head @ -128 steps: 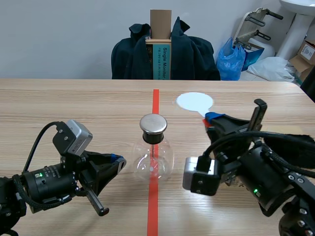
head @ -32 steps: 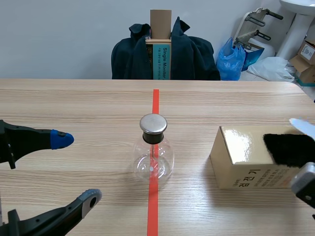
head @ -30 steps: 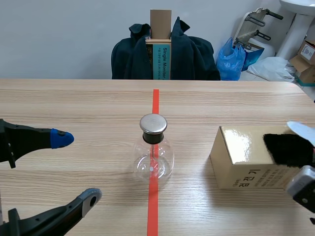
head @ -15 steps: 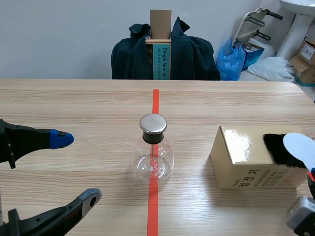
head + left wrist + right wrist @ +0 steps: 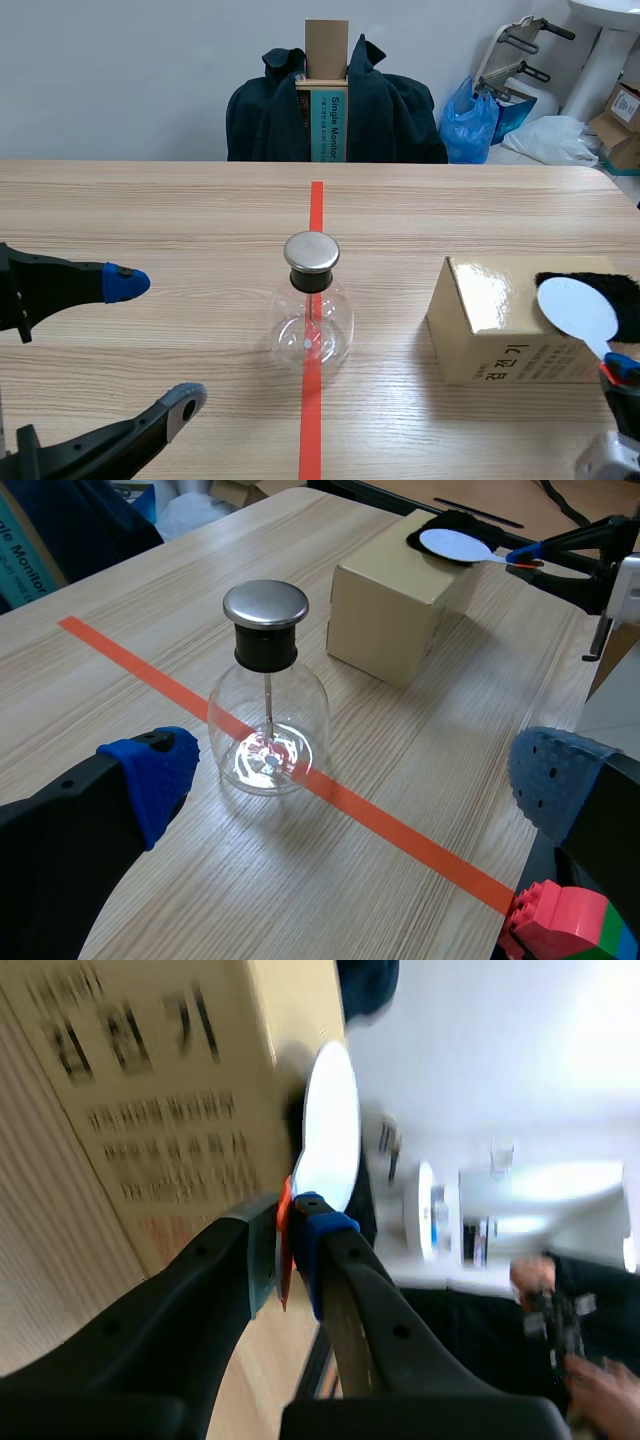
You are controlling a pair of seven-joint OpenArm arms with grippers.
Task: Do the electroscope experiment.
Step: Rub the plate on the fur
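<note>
wooden table [image 5: 150, 220] — right gripper [image 5: 290, 1230], clamping the disc [image 5: 577, 308], should rub it flat on the fur [image 5: 628, 300]; left gripper [image 5: 355, 780] gapes.

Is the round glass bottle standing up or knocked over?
Standing up. The round clear glass flask rests on its base on the wooden table, silver metal cap on top.

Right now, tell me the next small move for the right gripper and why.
Probably rub the white disc across the black cloth on the cardboard box. The right gripper is shut on the disc's handle with the disc over the cloth, and the electroscope stands apart from the box, so charging likely comes before nearing its metal cap.
</note>
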